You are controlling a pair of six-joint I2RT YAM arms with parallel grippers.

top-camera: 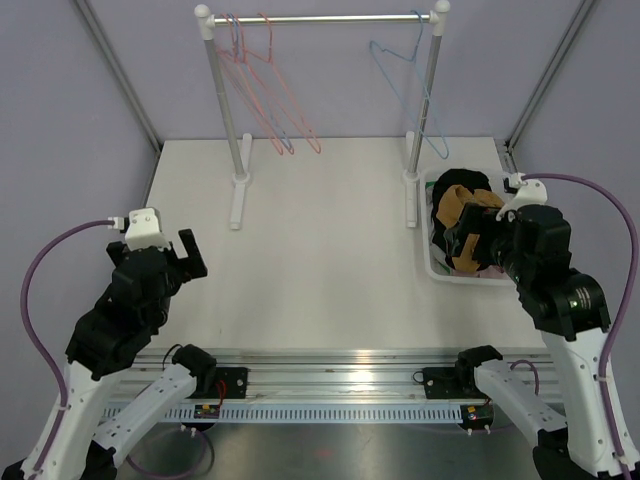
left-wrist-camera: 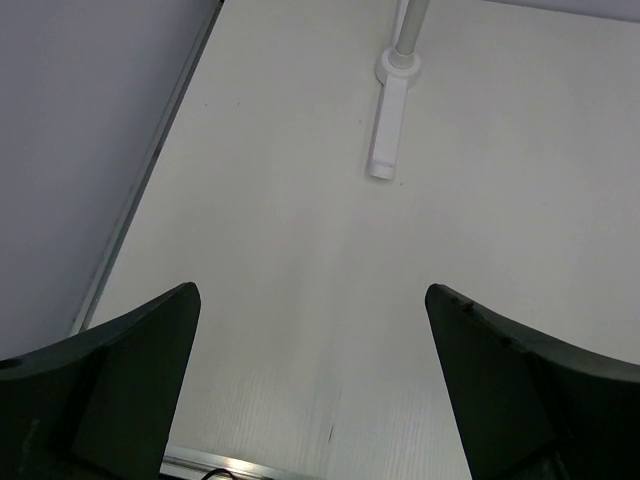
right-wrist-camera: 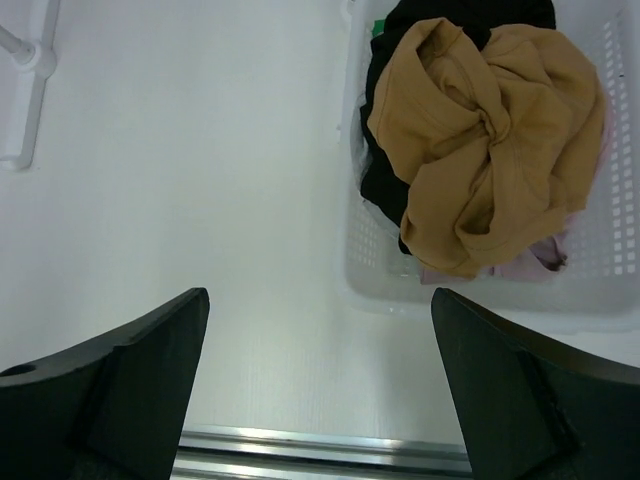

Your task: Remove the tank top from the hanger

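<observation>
The right end effector (right-wrist-camera: 318, 300) stands wide open and empty, hovering over the counter (top-camera: 320, 250) just at the near left corner of the basket (right-wrist-camera: 480, 290). The tan tank top (right-wrist-camera: 485, 140) lies crumpled inside the basket, on top of dark clothes (right-wrist-camera: 380, 180). The left end effector (left-wrist-camera: 310, 290), also spread open and empty, hangs well left of the basket. Beyond the basket stands the rack (top-camera: 320, 18), with a bare blue hanger (top-camera: 415, 75) and pink hangers (top-camera: 265, 80).

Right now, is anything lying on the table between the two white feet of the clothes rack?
No. In the top view, the table between the left foot and the right foot is just bare white surface.
</observation>
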